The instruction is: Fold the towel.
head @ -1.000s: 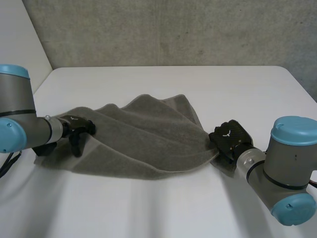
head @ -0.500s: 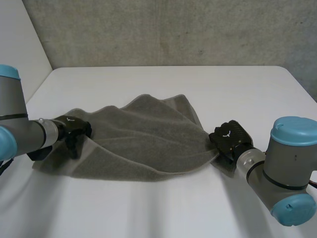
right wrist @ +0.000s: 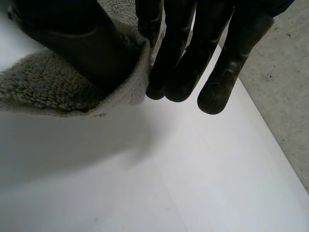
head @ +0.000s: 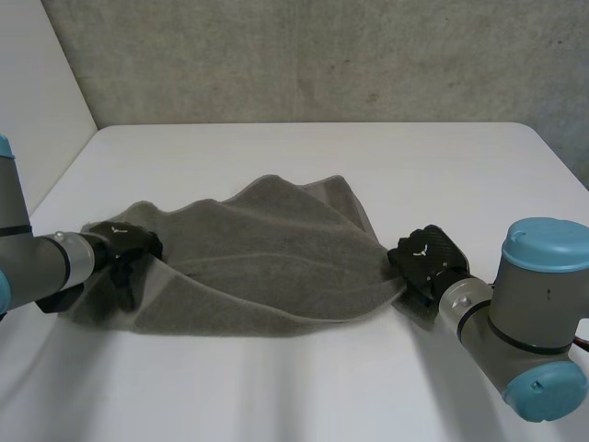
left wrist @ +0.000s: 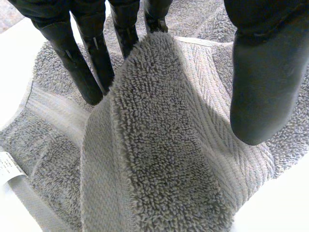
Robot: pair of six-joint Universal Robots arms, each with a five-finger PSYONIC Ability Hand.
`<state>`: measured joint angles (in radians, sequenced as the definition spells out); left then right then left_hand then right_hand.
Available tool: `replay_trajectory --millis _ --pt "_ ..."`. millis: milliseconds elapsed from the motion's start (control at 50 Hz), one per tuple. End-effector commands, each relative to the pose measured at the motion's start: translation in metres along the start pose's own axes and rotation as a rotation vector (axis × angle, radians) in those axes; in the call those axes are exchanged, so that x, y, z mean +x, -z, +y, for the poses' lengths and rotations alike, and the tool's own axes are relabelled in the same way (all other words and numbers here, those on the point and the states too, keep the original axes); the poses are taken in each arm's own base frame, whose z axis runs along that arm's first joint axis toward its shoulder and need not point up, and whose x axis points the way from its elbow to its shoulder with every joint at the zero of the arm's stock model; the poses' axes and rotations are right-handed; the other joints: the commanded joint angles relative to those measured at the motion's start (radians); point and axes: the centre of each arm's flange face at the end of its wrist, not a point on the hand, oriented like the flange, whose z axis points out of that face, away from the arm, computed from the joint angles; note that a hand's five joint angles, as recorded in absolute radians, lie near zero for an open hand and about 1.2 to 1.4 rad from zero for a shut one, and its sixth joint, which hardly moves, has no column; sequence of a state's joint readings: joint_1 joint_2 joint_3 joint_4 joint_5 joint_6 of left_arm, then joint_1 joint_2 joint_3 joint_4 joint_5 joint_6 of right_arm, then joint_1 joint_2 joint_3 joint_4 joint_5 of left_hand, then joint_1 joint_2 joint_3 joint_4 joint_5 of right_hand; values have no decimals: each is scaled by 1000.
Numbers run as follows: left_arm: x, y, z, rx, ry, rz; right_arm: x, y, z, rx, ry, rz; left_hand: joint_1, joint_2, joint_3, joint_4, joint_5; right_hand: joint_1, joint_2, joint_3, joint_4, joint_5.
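The grey towel lies rumpled across the middle of the white table, stretched between both hands. At centre left the left hand grasps its left edge; the left wrist view shows a raised fold caught between straight fingers and thumb, with a white label at the hem. At centre right the right hand pinches the right corner between its thumb and fingers.

Layout: towel lies mid-table, stretched between my hands. My left hand sits on its left end, with a raised fold between fingers and thumb. My right hand is at its right corner, the edge between thumb and fingers. Wall stands behind the table.
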<state>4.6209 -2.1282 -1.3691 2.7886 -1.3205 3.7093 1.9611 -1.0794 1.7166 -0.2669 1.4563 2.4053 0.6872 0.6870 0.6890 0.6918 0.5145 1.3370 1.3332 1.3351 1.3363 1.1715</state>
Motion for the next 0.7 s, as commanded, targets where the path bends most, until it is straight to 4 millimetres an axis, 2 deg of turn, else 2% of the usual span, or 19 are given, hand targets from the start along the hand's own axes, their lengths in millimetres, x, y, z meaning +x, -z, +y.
replay_trajectory --millis 20,180,300,340,360,380,400,420,460,560,600,700 --pt "-2 6 0 7 3 -11 0 0 0 -1 0 0 40 40 38 36 38 59 63 61 60 50" --pt "3 15 3 5 5 -8 -1 1 1 -4 18 -1 184 184 182 179 182 59 63 61 60 50" --pt "8 19 7 5 5 -6 -2 1 1 -5 24 -6 207 208 206 203 206 59 63 61 60 50" --pt "11 20 10 1 5 0 -2 1 1 -5 24 -6 353 353 351 349 351 59 63 61 60 50" --pt "11 20 10 1 5 0 -2 1 1 -5 24 -6 354 354 352 350 352 59 63 61 60 50" --pt "12 20 12 2 5 -1 -2 1 1 -5 24 -6 601 602 600 597 599 59 63 61 60 50" --pt "12 20 12 2 5 -1 -2 1 1 -3 24 -5 604 604 602 599 602 59 63 61 60 50" --pt "12 19 12 7 3 -4 -2 1 1 -3 24 -5 708 708 706 703 706 59 63 61 60 50" --pt "10 18 11 21 1 -16 -2 1 1 -3 24 -5 709 709 707 705 707 59 63 61 60 50" --pt "4 24 -2 102 -12 -42 6 2 -6 17 22 16 709 709 707 705 707 59 63 61 60 50" --pt "-5 35 -18 195 -18 -73 9 3 -8 22 17 20 709 709 707 705 707 59 63 61 60 50" --pt "-17 49 -38 324 26 -140 17 8 -17 48 17 46 709 709 707 705 707 59 63 61 60 50"
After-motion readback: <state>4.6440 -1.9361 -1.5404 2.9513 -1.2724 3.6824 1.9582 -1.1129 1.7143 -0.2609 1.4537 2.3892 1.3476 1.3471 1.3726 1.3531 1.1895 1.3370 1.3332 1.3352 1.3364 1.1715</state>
